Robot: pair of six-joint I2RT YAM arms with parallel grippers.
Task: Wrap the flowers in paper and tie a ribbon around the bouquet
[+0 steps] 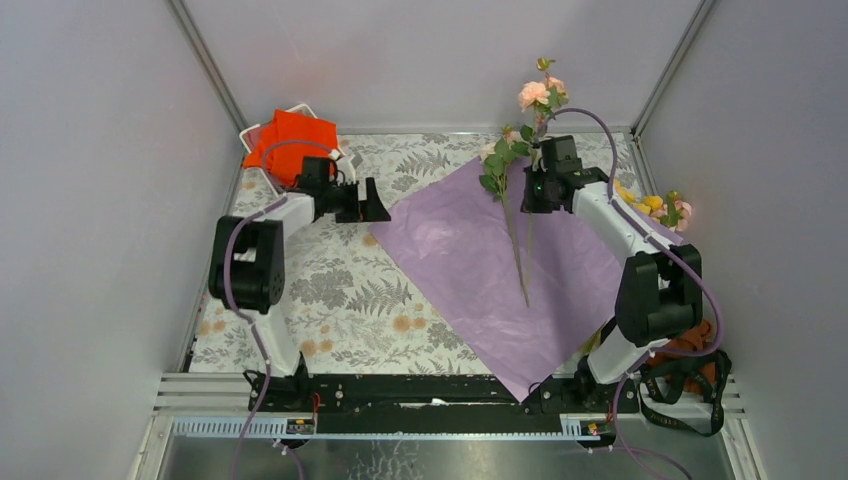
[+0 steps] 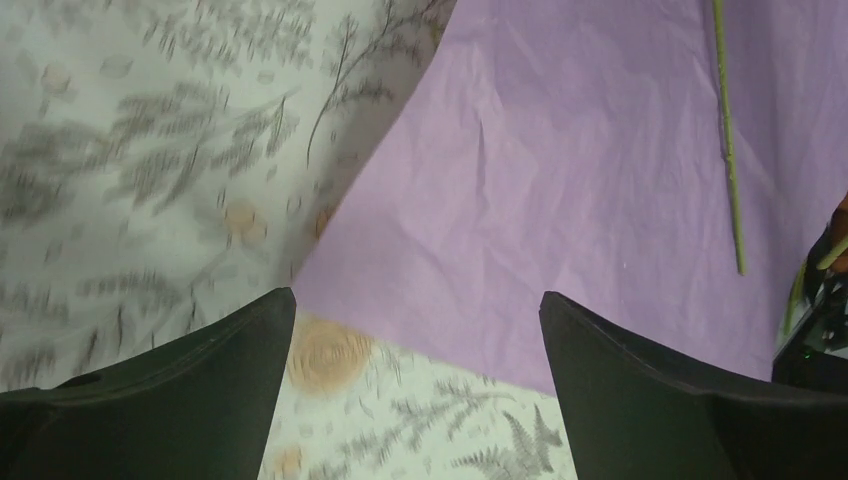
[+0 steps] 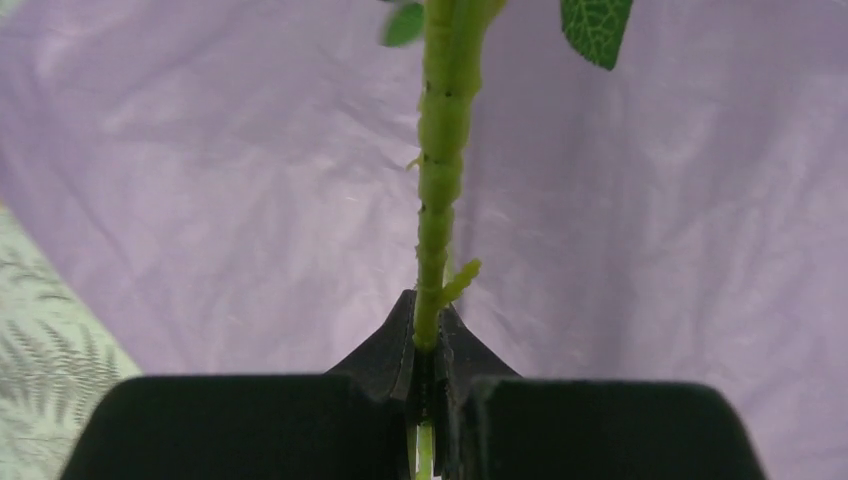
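Observation:
The paper (image 1: 480,270) lies purple face up, spread diagonally over the table. One of the flowers, with a cream bloom and leaves (image 1: 495,175), lies with its stem (image 2: 728,140) on the paper (image 2: 560,180). My right gripper (image 1: 535,190) is shut on the green stem (image 3: 440,150) of a pink-bloomed flower (image 1: 533,94), well above the paper (image 3: 200,200); its jaws (image 3: 428,320) pinch the stem. My left gripper (image 1: 380,205) is open and holds nothing over the paper's left corner (image 2: 417,305). More flowers (image 1: 655,207) lie at the far right. No bouquet is in view.
An orange-red folded cloth (image 1: 292,140) sits in a white wire holder at the back left. A black band (image 1: 690,395), possibly the ribbon, loops beside the right arm's base. Grey walls close in on three sides, over a printed floral tablecloth (image 1: 340,290).

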